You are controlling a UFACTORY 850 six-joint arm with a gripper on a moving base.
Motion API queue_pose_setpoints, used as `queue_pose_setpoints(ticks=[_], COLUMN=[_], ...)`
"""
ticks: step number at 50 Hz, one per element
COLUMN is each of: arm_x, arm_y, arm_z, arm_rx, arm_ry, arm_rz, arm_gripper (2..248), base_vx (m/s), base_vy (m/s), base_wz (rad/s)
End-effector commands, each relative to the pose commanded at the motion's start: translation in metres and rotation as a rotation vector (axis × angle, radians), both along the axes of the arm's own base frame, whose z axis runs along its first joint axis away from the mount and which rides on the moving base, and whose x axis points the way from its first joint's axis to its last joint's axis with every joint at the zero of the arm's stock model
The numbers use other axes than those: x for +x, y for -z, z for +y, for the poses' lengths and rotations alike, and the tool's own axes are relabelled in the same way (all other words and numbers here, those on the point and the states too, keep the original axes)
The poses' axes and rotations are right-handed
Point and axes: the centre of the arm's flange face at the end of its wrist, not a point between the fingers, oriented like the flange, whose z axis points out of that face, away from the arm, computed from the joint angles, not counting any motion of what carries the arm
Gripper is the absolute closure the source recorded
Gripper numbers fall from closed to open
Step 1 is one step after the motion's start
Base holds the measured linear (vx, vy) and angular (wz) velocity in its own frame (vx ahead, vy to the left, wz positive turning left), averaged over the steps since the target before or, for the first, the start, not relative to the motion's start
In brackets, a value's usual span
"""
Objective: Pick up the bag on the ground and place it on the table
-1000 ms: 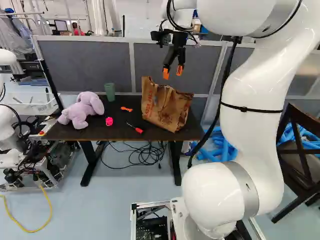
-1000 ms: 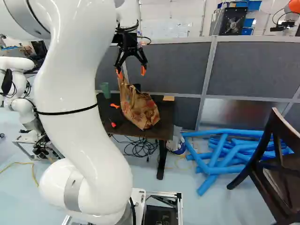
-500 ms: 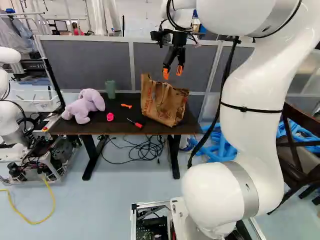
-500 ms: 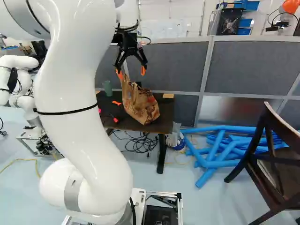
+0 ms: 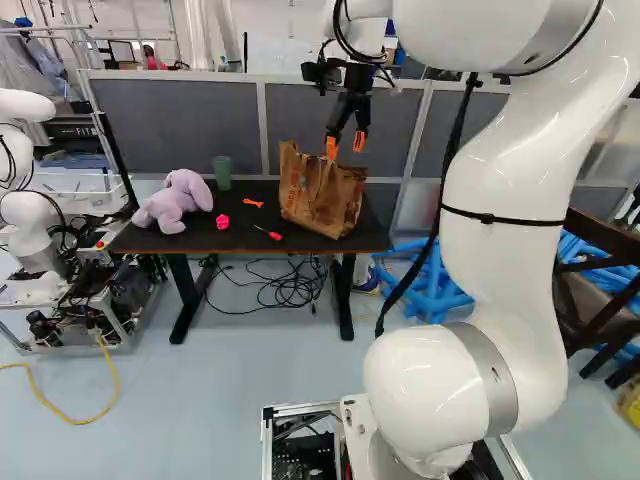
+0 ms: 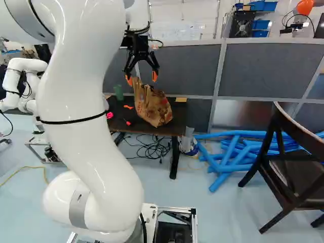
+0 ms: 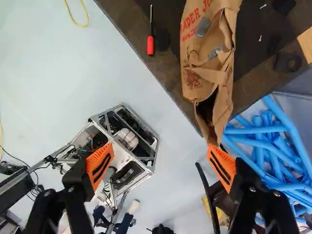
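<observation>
My gripper (image 6: 142, 78), of two black fingers with orange pads (image 7: 100, 165), is released: the fingers stand wide apart, with no object grasped between them. The upper end of the brown paper bag (image 5: 320, 200) reaches up to one pad in the wrist view; whether the two touch cannot be told. The opposite pad is well apart from the bag. The bag, the task's thing, stands on the dark table (image 5: 235, 242), slightly tilted, its top crumpled and partly folded, with reddish lettering on its side. It occupies the right part of the tabletop in the left base view.

Beside the bag, near the table's front edge, lies a screwdriver (image 7: 150, 44) with a red handle. Farther along, to the left in the left base view, are a small orange item (image 5: 253, 203), a small pink item (image 5: 222, 222), an upright green cup (image 5: 222, 172) and a lilac plush toy (image 5: 173, 202) with long ears. On the other side of the bag, a tan flat piece (image 6: 180, 99) lies at the table's rear corner.

Below the tabletop, black cables (image 6: 153, 148) lie in loops on the floor. Blue tubes (image 6: 233, 157) are heaped on the floor at the right of the right base view, near a dark wooden chair (image 6: 288, 174). Grey partition panels (image 6: 273, 71) rise behind the table. Another robot (image 5: 35, 235) stands at the left of the left base view, with a yellow cable (image 5: 45, 403) on the floor near it.
</observation>
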Motion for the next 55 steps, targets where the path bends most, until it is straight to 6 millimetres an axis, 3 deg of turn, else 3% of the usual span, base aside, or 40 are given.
queue_pose_setpoints(ticks=[55], arm_x=[0.0], arm_y=[0.0], arm_z=[0.0], arm_rx=[0.0], arm_ry=[0.0], arm_rz=[0.0], arm_gripper=[3], base_vx=[-0.162], base_vy=[-0.006], base_wz=[-0.008])
